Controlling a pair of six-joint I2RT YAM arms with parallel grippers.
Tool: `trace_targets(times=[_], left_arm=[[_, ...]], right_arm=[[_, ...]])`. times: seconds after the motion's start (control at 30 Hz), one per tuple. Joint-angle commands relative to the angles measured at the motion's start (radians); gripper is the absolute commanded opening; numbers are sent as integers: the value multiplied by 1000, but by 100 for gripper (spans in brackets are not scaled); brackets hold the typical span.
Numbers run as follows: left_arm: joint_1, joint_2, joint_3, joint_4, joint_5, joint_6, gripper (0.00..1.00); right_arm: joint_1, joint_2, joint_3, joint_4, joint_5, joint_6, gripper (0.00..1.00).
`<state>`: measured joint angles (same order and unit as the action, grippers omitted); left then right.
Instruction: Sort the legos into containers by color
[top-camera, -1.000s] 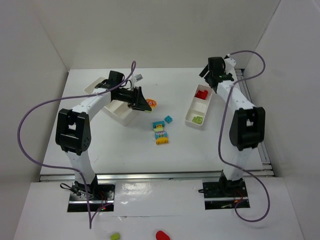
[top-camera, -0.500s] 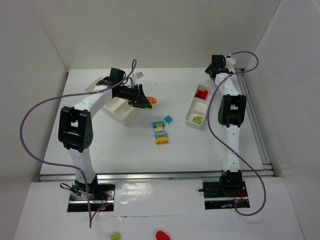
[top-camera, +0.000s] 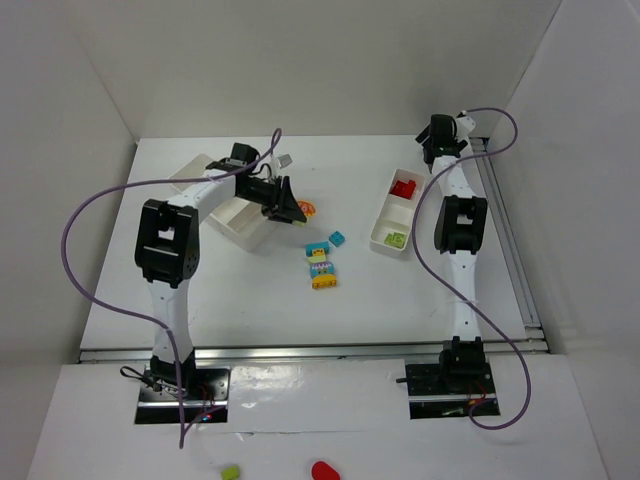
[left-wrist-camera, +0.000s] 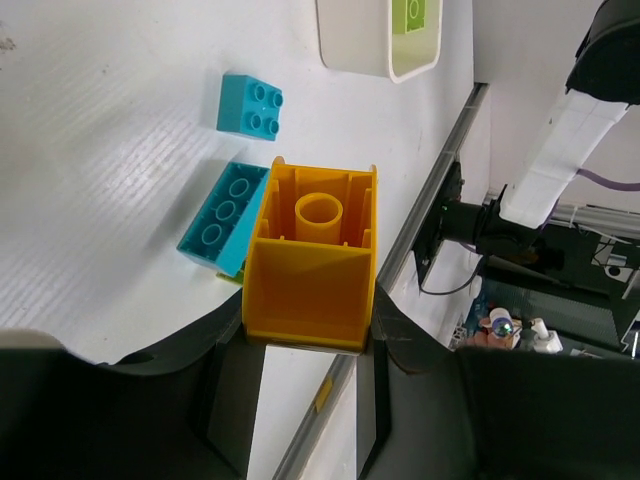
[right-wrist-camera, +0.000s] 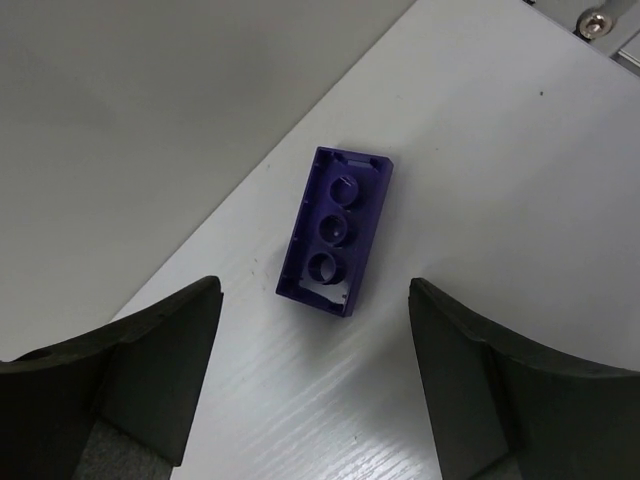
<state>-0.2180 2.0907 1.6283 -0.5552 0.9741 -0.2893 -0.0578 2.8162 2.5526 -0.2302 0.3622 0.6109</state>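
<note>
Your left end effector (left-wrist-camera: 310, 345) grips an orange brick (left-wrist-camera: 310, 250), its hollow underside facing the wrist camera. Just beyond its fingers, a long cyan brick (left-wrist-camera: 222, 218) and a small cyan brick (left-wrist-camera: 249, 105) lie on the worktop (left-wrist-camera: 100, 150). Your right end effector (right-wrist-camera: 312, 300) is spread wide, with a purple brick (right-wrist-camera: 335, 230) lying hollow side up on the worktop between its fingers.

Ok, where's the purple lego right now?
In the right wrist view, the purple lego lies underside up on the white table close to the wall, framed by the open right hand and untouched.
</note>
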Motion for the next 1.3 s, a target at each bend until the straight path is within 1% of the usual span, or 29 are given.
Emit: trace_targets(times=[0.0, 0.03, 0.13, 0.3, 0.4, 0.43, 0.47, 0.6, 0.73, 0.8, 1.0, 1.1, 1.13, 1.17, 1.2, 1.23, 1.27], left_arm=[[11, 40, 74, -40, 44, 38, 0], [11, 49, 84, -40, 55, 38, 0], [20, 74, 103, -49, 66, 38, 0], [42, 83, 104, -60, 77, 47, 0], [51, 83, 94, -60, 86, 47, 0], [60, 83, 94, -60, 86, 47, 0], [60, 92, 94, -60, 86, 47, 0], [60, 103, 94, -60, 86, 47, 0], [60, 114, 103, -60, 86, 47, 0], [60, 114, 104, -60, 95, 47, 0], [69, 114, 113, -69, 86, 47, 0], [69, 104, 113, -69, 86, 47, 0], [69, 94, 113, -69, 86, 47, 0], [69, 94, 113, -69, 98, 47, 0], [69, 83, 113, -69, 98, 47, 0], [69, 83, 113, -69, 98, 47, 0], [69, 62, 104, -69, 98, 47, 0]], right_arm=[[3, 64, 23, 15, 0, -31, 82], [3, 65, 23, 15, 0, -31, 77], [3, 74, 23, 6, 33, -51, 72], [3, 83, 23, 6, 75, -60, 55], [3, 83, 23, 6, 75, -60, 50], [3, 83, 23, 6, 63, -60, 46], [3, 83, 23, 6, 51, -60, 44], [3, 59, -34, -15, 30, -60, 37], [3, 38, -66, -63, 21, -92, 37], [3, 3, -95, -78, 11, -102, 37], [3, -122, -248, -178, -75, -111, 37], [3, -217, -379, -228, -105, -123, 37], [3, -248, -473, -228, -121, -123, 37], [3, -314, -523, -228, -121, -123, 37], [3, -346, -572, -228, -121, -123, 37], [3, -377, -662, -201, -121, -123, 37], [-7, -432, -698, -186, -121, -123, 37]])
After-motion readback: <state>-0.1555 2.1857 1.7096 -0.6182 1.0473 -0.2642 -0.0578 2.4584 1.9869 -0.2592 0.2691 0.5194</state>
